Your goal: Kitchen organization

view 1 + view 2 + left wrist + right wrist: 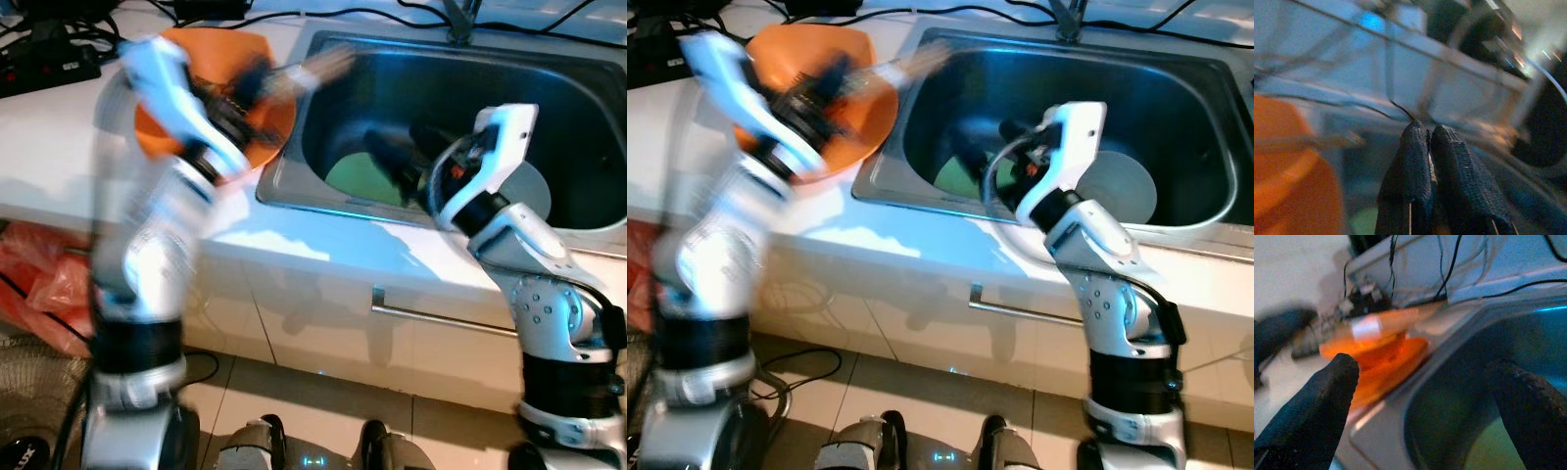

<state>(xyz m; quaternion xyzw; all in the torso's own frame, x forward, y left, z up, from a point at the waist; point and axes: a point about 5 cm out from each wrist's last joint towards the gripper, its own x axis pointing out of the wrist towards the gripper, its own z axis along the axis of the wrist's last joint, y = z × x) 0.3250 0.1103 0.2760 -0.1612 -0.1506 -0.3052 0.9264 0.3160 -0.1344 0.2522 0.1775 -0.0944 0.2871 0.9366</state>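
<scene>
Left gripper (257, 80) holds a wooden utensil (318, 67) over the orange bowl (269, 122) beside the sink (323, 44), fingers pressed together; right gripper (1425, 382) gapes wide, empty, in the sink; next, you likely lower the utensil steadily.

I count one orange bowl (257, 125) on the counter, left of the one sink (549, 73). In the sink I see one green plate (364, 176) on the left and one grey plate (534, 191) on the right. Two arms are up, so two grippers: the left gripper (1431, 147) and the right gripper (1425, 396). One drawer handle (441, 318) sits near, below the counter.
</scene>
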